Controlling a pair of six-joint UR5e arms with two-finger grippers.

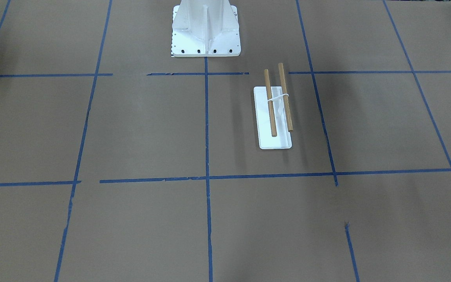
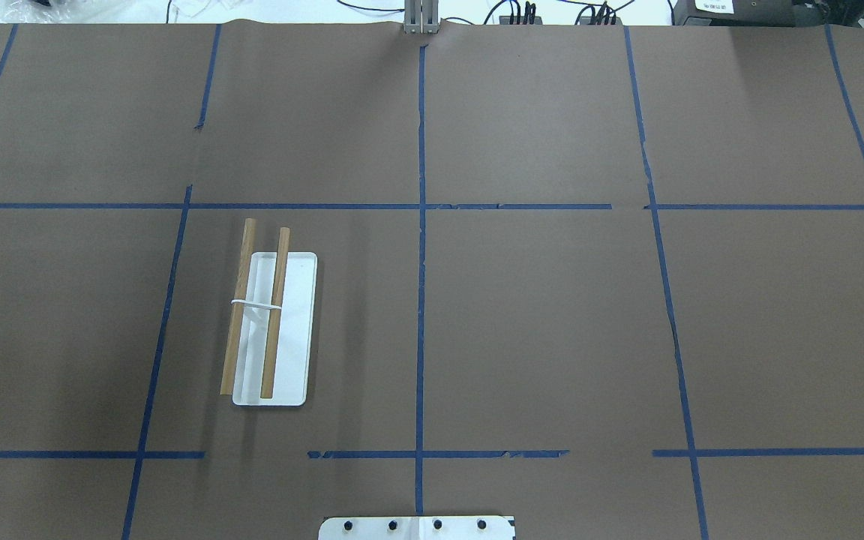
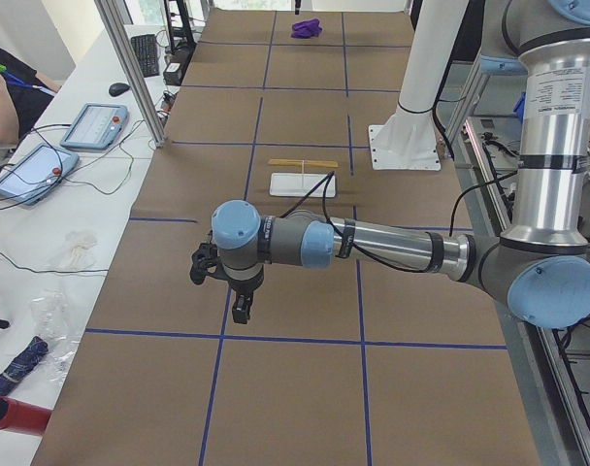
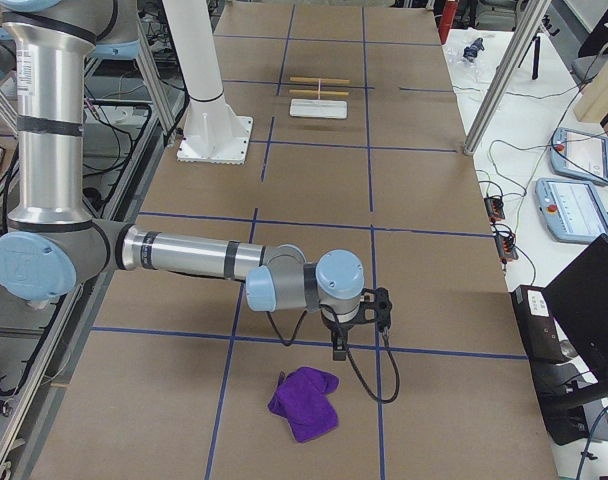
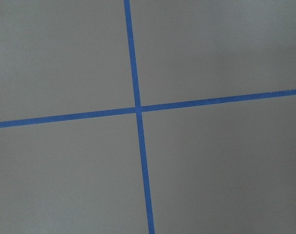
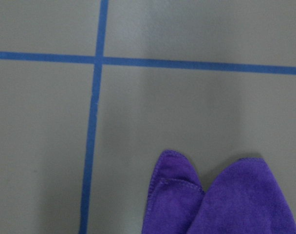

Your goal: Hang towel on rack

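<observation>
The purple towel (image 4: 304, 402) lies crumpled on the brown table at the robot's right end. It also shows in the right wrist view (image 6: 221, 200) and far off in the exterior left view (image 3: 307, 28). The rack (image 1: 276, 105) has two wooden rods over a white base and stands bare on the robot's left side (image 2: 267, 315). My right gripper (image 4: 338, 348) hangs just above the table beside the towel, apart from it. My left gripper (image 3: 239, 313) hangs over the table's left end, far from the rack. Both show only in side views, so I cannot tell if they are open or shut.
The large white pedestal (image 1: 206, 35) with bolt holes stands at the robot's edge of the table. Blue tape lines (image 2: 421, 300) cross the brown cover. Control tablets (image 3: 96, 124) and cables lie on the operators' side, where a person (image 3: 4, 68) sits.
</observation>
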